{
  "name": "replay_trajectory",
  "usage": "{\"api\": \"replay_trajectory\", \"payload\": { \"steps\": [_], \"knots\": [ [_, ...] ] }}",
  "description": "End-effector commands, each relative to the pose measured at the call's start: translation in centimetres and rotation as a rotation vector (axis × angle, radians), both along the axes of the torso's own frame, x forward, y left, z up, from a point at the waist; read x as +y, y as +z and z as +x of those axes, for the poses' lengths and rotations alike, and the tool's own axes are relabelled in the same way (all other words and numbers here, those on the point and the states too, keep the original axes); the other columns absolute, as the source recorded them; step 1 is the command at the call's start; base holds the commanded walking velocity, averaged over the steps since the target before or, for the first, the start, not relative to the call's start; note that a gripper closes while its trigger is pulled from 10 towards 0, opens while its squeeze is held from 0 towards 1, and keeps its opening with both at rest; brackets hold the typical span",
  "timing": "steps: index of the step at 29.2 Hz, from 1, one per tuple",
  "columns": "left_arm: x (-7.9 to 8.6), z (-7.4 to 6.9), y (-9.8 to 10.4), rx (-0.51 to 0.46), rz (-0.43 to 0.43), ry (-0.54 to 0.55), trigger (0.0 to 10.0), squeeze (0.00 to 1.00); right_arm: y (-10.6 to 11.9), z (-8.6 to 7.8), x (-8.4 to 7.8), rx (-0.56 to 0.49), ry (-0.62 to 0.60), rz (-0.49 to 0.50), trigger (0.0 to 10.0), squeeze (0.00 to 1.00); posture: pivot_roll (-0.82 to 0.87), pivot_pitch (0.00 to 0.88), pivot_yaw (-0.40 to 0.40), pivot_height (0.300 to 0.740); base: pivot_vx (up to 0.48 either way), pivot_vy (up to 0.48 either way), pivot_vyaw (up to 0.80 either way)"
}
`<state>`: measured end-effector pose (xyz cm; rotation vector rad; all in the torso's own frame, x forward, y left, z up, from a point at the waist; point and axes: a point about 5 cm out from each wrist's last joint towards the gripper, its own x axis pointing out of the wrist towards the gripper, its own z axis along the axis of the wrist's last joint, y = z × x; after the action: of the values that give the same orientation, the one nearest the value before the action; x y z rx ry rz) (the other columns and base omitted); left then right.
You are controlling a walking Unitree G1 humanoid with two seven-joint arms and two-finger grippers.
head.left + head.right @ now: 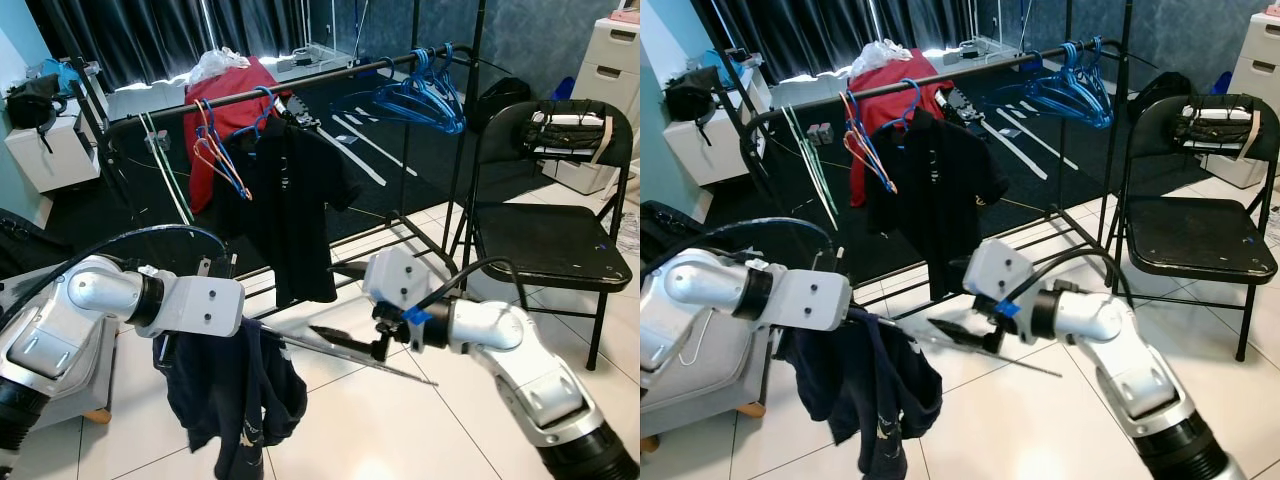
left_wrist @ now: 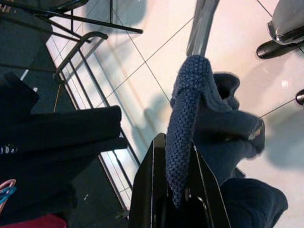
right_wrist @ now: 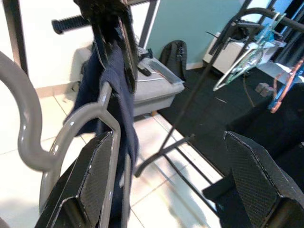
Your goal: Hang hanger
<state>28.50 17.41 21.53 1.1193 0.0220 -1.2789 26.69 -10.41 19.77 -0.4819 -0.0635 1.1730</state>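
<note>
While the left claw (image 2: 175, 199) is clamped on a navy garment (image 1: 235, 395) hanging low over the tiled floor (image 1: 400, 430), the right claw (image 3: 175, 185) stands apart beside the grey hanger (image 3: 71, 133) carrying that garment. Behind them, the rack (image 1: 300, 85) holds a black shirt (image 1: 295, 205) and blue hangers (image 1: 425, 95).

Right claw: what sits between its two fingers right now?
The right claw stands open with the grey metal hanger and the navy garment next to one finger; bare tile and rack legs fill the remaining gap, per the right wrist view.
</note>
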Motion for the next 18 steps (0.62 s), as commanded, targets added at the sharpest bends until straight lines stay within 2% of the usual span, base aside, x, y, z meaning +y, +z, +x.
{"api": "replay_trajectory", "payload": {
  "steps": [1,5,6,7,8,9,10,13,14,16,17,18],
  "knots": [
    [-0.2,0.4,0.4,-0.023,-0.019,0.02,10.0,0.0,-0.3,-1.0,1.0,0.043,0.07,0.017,10.0,0.0,-0.11,0.0,0.115,0.74,0.0,0.0,0.0],
    [0.0,0.8,0.4,-0.035,-0.019,0.055,10.0,0.0,0.5,-0.5,0.1,0.03,0.022,0.048,10.0,0.0,-0.11,0.0,0.116,0.74,0.0,0.0,0.0],
    [0.6,1.2,0.3,-0.044,-0.002,0.094,10.0,0.0,1.4,0.1,-1.3,0.014,-0.038,0.072,10.0,0.0,-0.11,0.0,0.112,0.74,0.0,0.0,0.0],
    [0.6,1.2,0.3,-0.044,-0.002,0.094,10.0,0.0,1.4,0.1,-1.3,0.014,-0.038,0.072,10.0,0.0,-0.11,0.0,0.112,0.74,0.0,0.0,0.0],
    [1.8,1.9,0.0,-0.06,0.031,0.163,10.0,0.0,2.6,0.5,-3.8,-0.002,-0.115,0.1,10.0,0.0,-0.11,0.0,0.113,0.74,0.0,0.0,0.0],
    [1.8,1.9,0.0,-0.06,0.031,0.163,10.0,0.0,2.6,0.5,-3.8,-0.002,-0.115,0.1,10.0,0.0,-0.11,0.0,0.113,0.74,0.0,0.0,0.0],
    [2.7,2.4,-0.1,-0.079,0.051,0.221,10.0,0.0,3.2,-0.2,-5.7,0.02,-0.128,0.1,10.0,0.0,-0.11,0.0,0.113,0.74,0.0,0.0,0.0],
    [3.0,2.5,-0.1,-0.085,0.055,0.236,10.0,0.0,3.4,-0.5,-6.1,0.032,-0.124,0.096,10.0,0.0,-0.11,0.0,0.113,0.74,0.0,0.0,0.0],
    [3.4,2.8,-0.1,-0.099,0.066,0.268,10.0,0.0,3.0,-2.4,-6.6,0.119,-0.044,0.054,10.0,0.0,-0.12,0.0,0.116,0.74,0.0,0.0,0.0],
    [3.4,2.8,-0.1,-0.099,0.066,0.268,10.0,0.0,3.0,-2.4,-6.6,0.119,-0.044,0.054,10.0,0.0,-0.12,0.0,0.116,0.74,0.0,0.0,0.0],
    [3.3,3.0,-0.1,-0.104,0.054,0.274,10.0,0.0,2.3,-4.2,-6.2,0.205,0.047,0.008,10.0,0.0,-0.13,0.0,0.121,0.74,0.0,0.0,0.0],
    [3.3,3.0,-0.1,-0.104,0.054,0.274,10.0,0.0,2.3,-4.2,-6.2,0.205,0.047,0.008,10.0,0.0,-0.13,0.0,0.121,0.74,0.0,0.0,0.0]
  ]
}}
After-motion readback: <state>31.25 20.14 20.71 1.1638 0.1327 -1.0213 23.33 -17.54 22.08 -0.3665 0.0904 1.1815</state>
